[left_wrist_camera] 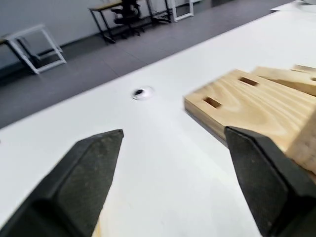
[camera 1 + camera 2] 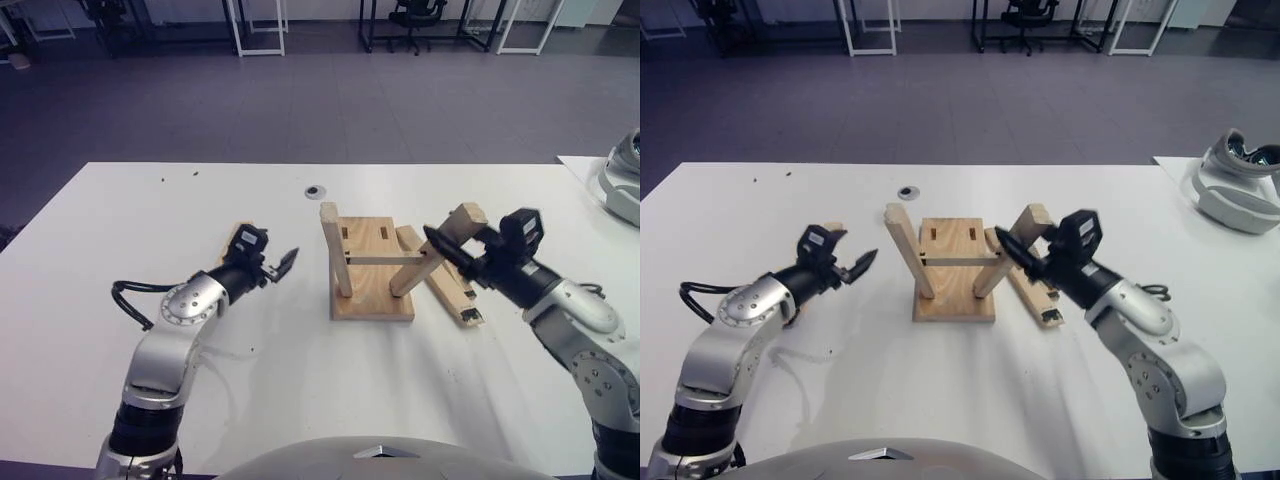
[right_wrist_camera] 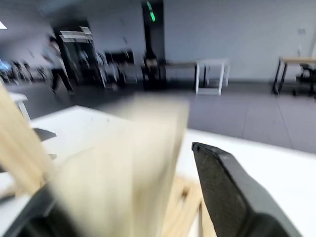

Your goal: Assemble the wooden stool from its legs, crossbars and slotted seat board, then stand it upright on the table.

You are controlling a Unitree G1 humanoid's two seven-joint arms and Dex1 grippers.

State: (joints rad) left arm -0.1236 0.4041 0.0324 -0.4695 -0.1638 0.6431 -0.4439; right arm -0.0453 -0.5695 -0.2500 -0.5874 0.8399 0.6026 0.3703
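The slotted seat board lies flat at the table's middle. Two legs stand in it, joined by a thin crossbar. The left leg is nearly upright; the right leg leans outward. My right gripper is shut on that leaning leg, and blurred wood sits between its fingers in the right wrist view. More loose wooden parts lie just right of the board. My left gripper hangs open left of the board, over another wooden piece. The left wrist view shows the board beyond the open fingers.
A white headset rests at the table's far right. A small round grommet sits behind the board. A black cable loops beside my left arm. The white table has free room in front. Desks and a chair stand on the floor beyond.
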